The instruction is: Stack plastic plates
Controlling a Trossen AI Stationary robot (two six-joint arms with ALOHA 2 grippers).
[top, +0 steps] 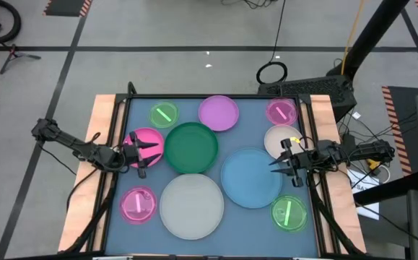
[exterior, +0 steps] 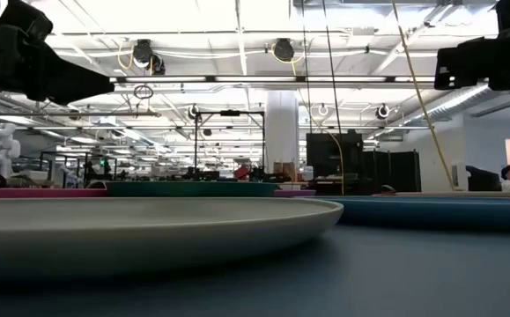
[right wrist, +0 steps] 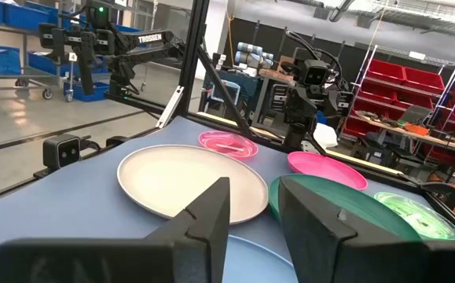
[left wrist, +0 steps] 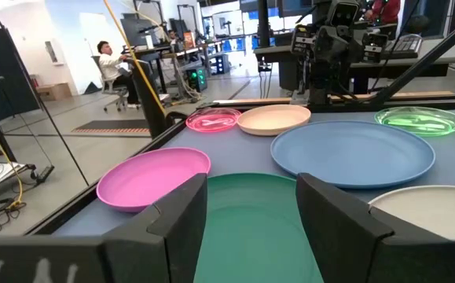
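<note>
Ten round plates lie flat on the blue table top. The large ones are a blue plate (top: 252,179) and a grey-white plate (top: 191,206). The medium ones are green (top: 191,148), pink (top: 142,141), lilac (top: 218,113) and cream (top: 278,137). Small translucent pink plates (top: 137,204) (top: 281,111) and green ones (top: 164,114) (top: 289,214) sit near the corners. My left gripper (top: 153,149) (left wrist: 251,208) hovers open over the pink plate, pointing at the green plate (left wrist: 251,228). My right gripper (top: 273,165) (right wrist: 255,208) hovers open over the blue plate's right edge.
A raised wooden and black frame (top: 106,115) borders the table. Cables and papers (top: 367,195) lie past the right edge. In the left wrist view a seated person (left wrist: 113,67) works far off in the room. Plates cover most of the table top.
</note>
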